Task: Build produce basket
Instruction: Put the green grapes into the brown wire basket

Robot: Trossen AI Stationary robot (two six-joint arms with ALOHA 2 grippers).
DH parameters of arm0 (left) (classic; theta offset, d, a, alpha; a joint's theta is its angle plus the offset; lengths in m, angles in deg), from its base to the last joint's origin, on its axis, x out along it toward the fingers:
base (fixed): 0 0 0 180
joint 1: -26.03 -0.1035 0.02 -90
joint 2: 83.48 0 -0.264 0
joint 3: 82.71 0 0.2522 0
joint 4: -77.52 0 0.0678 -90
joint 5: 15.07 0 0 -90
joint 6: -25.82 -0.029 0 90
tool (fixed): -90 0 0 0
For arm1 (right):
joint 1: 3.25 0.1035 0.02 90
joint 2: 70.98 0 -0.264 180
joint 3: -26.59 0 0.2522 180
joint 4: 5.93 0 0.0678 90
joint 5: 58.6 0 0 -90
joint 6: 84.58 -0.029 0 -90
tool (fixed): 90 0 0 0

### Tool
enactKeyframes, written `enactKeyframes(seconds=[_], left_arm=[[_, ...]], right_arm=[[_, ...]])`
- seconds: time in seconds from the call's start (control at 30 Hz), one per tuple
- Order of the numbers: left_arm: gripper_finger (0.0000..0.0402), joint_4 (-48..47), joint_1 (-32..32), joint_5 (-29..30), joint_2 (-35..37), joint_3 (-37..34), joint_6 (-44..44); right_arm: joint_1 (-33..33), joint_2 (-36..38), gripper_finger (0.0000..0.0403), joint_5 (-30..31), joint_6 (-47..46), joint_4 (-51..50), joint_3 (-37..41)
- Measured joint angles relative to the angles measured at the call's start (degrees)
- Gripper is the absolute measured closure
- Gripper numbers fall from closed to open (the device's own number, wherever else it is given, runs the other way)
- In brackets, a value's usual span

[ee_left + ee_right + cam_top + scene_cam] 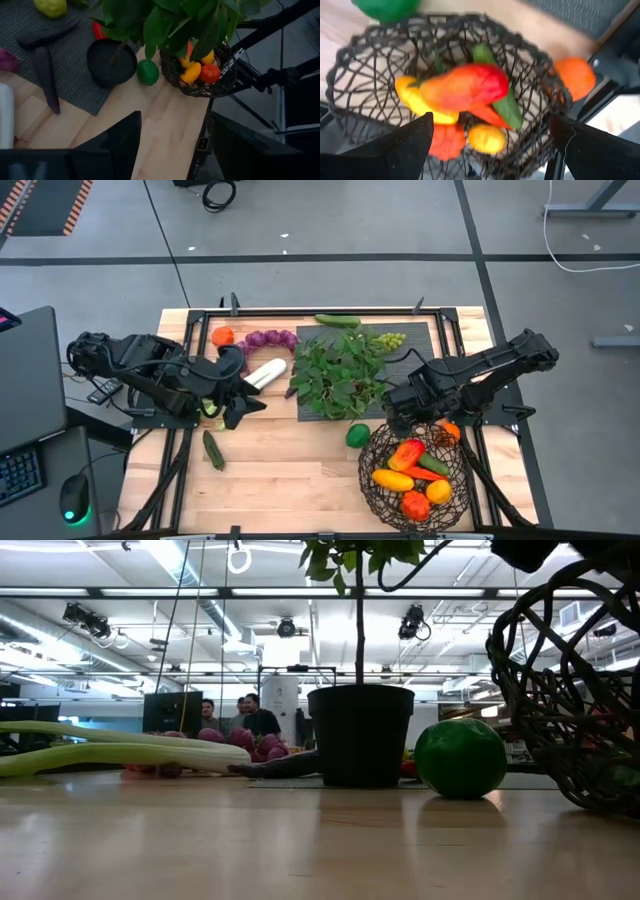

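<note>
The dark wire basket stands at the table's near right corner. In it lie a red-orange piece, a yellow one, a green cucumber and others. My right gripper hangs open over the basket's far rim, pointing down, with nothing between its fingers. An orange tomato lies just outside the rim. My left gripper stands open and empty above the table's left part, near the leek. A lime rests on the wood between plant and basket.
The potted plant stands mid-table on a black mat. Purple onions, an orange tomato, a cucumber and green grapes lie along the far side. A small cucumber lies near left. Bare wood spans the near middle.
</note>
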Motion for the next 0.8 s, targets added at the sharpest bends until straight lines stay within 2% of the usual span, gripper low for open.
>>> enactKeyframes(seconds=[0.13,0.3,0.47,0.6,0.8], left_arm=[[0.017,0.01,0.0,-0.43,0.0,0.0,0.58],[0.017,0.04,-0.4,0.3,0.0,-0.04,1.5],[0.017,0.1,-2.1,0.9,0.0,-0.04,3.24],[0.017,0.08,-3.12,0.88,0.0,-0.04,4.57],[0.017,0.1,-3.56,1.28,0.0,-0.04,9.49]], right_arm=[[-1.04,0.34,0.001,6.69,0.38,-1.73,0.0],[-6.14,0.62,0.0015,14.17,0.42,-6.44,0.12],[-13.05,0.74,0.0022,15.86,8.99,-6.03,1.6],[-15.78,0.87,0.0026,16.83,15.15,-5.99,1.81],[-21.26,1.27,0.0034,25.58,19.98,-5.71,2.22]])
